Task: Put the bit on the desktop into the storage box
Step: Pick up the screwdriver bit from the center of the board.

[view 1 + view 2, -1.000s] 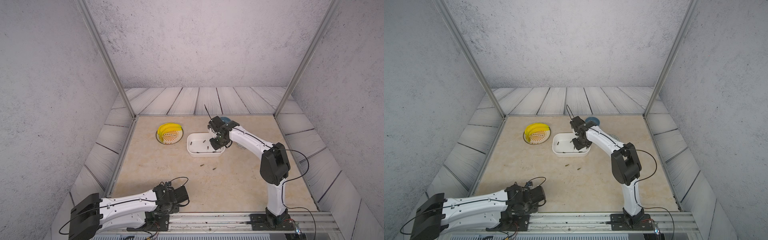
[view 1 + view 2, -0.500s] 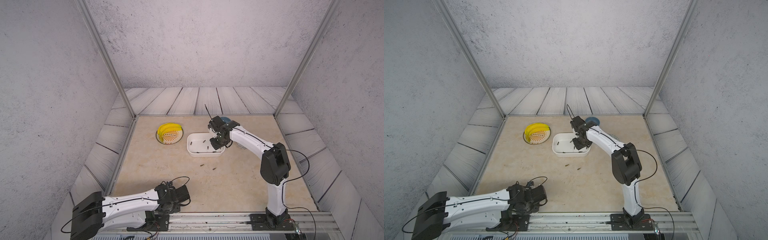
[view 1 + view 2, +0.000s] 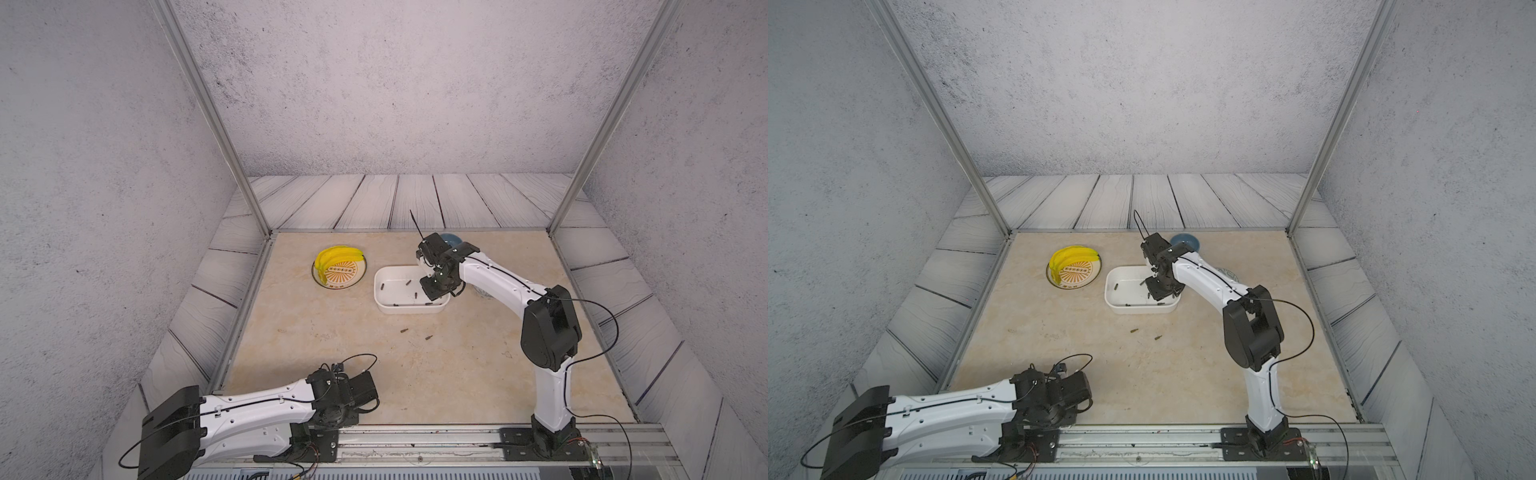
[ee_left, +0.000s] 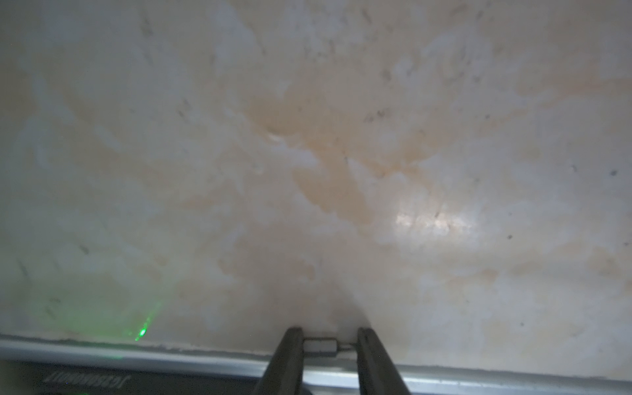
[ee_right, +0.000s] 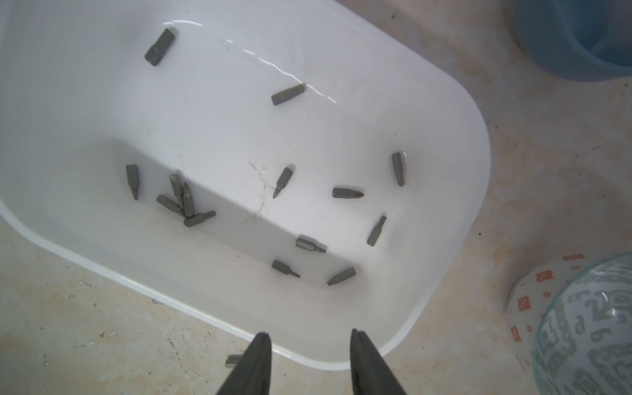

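Beige marbled desktop (image 3: 332, 353), ringed by grey planks (image 3: 365, 199) and rough grey walls (image 3: 395, 104); the print (image 4: 87, 379) by the rail (image 4: 205, 355) is too blurred to read. At the near edge the left gripper (image 4: 330, 333) has narrow jaws around a bit (image 4: 319, 346), and I cannot tell whether they grip it. The right gripper (image 5: 309, 337), jaws half apart and empty, hangs over the box (image 5: 239, 136) of bits (image 5: 347, 193).

The counter (image 3: 332, 353) is seen in beige with faint marble veining, and the plank panels (image 3: 415, 199) around it are printed in grey wood grain. The storage box (image 3: 409, 310) is coloured plain white; the bits (image 5: 287, 94) inside it are shown in dull grey. Near the counter's far edge a blue bowl (image 3: 1185, 240) is seen. The patterned bowl (image 5: 581, 325) is marked grey-green inside, white with orange motifs outside. The plate (image 3: 345, 279) is printed with an orange sunburst, and the bananas (image 3: 332, 255) are coloured yellow.
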Robot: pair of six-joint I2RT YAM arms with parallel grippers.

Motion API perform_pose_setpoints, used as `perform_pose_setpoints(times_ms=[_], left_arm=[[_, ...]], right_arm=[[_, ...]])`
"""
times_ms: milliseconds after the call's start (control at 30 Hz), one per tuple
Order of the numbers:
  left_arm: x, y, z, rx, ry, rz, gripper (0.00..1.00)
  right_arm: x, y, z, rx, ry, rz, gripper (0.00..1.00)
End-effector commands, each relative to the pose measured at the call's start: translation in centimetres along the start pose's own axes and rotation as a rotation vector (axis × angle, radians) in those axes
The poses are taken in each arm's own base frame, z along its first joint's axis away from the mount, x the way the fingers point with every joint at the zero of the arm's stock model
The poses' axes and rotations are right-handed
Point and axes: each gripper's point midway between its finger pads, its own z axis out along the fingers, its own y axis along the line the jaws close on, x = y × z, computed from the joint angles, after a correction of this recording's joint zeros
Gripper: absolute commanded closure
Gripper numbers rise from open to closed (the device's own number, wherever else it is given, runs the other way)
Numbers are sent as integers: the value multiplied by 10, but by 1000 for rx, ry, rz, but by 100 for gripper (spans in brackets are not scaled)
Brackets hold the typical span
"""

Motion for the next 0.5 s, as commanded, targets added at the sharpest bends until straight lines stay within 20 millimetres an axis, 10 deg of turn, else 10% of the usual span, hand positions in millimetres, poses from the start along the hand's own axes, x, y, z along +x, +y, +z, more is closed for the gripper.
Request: perform_pose_setpoints(times_ms=[0,467], left_arm=[[16,6,16,-21,77,19,72],[-29,1,-36,-43,-113,61,69]], right_arm=[[-3,-5,-21,6,-41,12,58],[0,-6,-23,12,-41,14,58]])
